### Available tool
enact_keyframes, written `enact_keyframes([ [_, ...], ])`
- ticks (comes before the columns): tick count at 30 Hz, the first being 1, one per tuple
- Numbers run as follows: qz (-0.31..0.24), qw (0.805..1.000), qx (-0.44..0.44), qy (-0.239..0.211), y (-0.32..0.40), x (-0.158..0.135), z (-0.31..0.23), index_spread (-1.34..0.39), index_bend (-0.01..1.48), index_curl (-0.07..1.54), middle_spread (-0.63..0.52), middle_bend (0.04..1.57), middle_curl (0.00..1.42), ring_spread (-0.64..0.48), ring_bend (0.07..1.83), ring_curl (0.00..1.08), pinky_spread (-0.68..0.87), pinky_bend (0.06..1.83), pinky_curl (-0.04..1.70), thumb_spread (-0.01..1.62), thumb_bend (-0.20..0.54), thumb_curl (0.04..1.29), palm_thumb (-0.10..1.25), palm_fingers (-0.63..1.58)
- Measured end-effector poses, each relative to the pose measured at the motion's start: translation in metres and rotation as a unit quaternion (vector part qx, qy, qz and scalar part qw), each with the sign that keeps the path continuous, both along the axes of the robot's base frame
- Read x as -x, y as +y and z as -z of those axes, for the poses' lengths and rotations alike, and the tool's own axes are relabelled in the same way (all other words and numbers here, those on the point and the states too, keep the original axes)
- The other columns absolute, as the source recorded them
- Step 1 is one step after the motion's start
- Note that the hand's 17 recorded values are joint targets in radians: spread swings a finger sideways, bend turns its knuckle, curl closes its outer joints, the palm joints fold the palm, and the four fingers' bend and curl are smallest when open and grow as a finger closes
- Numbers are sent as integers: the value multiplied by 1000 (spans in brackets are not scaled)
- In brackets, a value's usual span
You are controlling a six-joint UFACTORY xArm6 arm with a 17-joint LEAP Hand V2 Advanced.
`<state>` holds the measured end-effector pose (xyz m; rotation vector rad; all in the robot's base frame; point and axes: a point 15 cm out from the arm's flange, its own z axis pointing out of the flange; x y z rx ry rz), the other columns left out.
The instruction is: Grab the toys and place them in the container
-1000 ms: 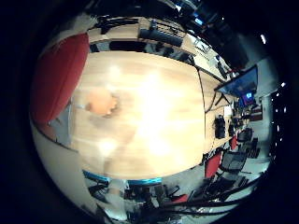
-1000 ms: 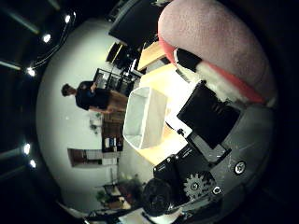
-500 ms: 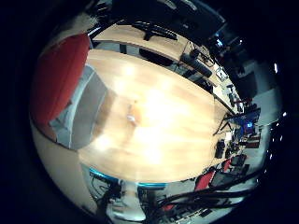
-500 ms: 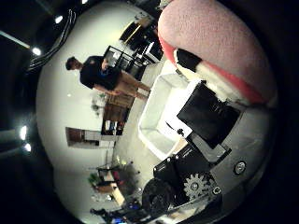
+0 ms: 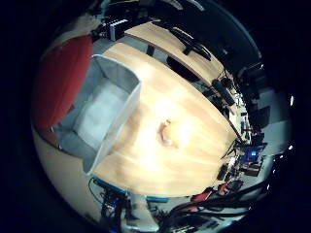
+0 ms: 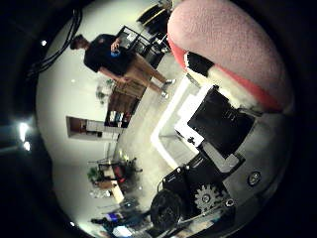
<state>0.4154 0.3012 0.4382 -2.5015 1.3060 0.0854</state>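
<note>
A large red-pink soft toy (image 6: pixel 233 45) lies close against the palm of my right hand (image 6: pixel 223 124), whose black and white fingers press on it. The same toy shows as a red mass (image 5: pixel 58 83) in the little finger side view. That view shows an open grey-white container (image 5: pixel 102 112) standing on a light wooden table (image 5: pixel 194 116), right beside the held toy. A small pale orange toy (image 5: pixel 168 133) lies on the table a short way from the container. The thumb side view shows a white rim of the container (image 6: pixel 176 119) beside the fingers.
The table's edges are ringed by desks, monitors and chairs (image 5: pixel 190 44). A person (image 6: pixel 104 55) stands far off in the room, away from the task's things. Shelving (image 6: pixel 129 94) stands near that person.
Both views have shifted, so the hand has moved across the table. The container has come into view and now shows larger and closer. The red-pink toy stays against the palm.
</note>
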Motion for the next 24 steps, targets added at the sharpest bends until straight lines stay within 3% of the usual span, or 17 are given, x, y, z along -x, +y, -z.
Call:
enact_keyframes([
  [19,-25,1000,6,-3,31,5,13,-620,185,715,-454,687,654,-345,1179,473,-524,1174,478,1001,-14,421,1136,1167],
  [22,-33,999,8,-3,31,6,14,-621,180,716,-450,628,637,-351,1160,466,-533,1178,478,1006,-89,379,969,1076],
  [24,-41,999,20,-1,26,8,17,-610,192,719,-415,471,604,-344,1080,461,-528,1154,484,995,-157,314,664,651],
])
